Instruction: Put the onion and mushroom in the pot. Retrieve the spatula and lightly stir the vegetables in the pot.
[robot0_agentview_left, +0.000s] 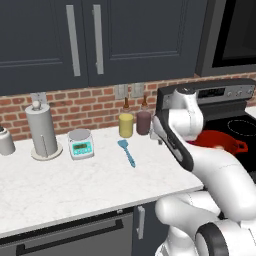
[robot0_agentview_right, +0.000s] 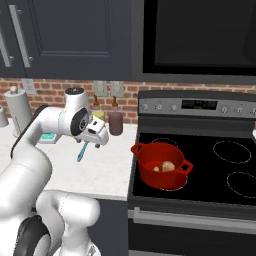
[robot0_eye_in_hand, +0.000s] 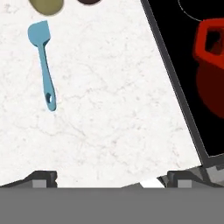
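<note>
One spatula (robot0_eye_in_hand: 43, 65) lies flat on the desk (robot0_eye_in_hand: 109, 109), blade toward the brick wall, handle toward the front edge. Both vegetables sit in the pot (robot0_agentview_right: 161, 165) on the stove (robot0_agentview_right: 210, 165). The gripper (robot0_eye_in_hand: 111, 177) hangs above the desk, spread wide, holding nothing.

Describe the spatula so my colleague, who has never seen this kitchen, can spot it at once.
Start at the white marble counter left of the black stove. Near the brick wall stand a yellow jar and a dark purple jar; just in front of the yellow one lies the slim light-blue spatula, flat, blade toward the wall. It is the only long, thin, blue thing there.
</note>
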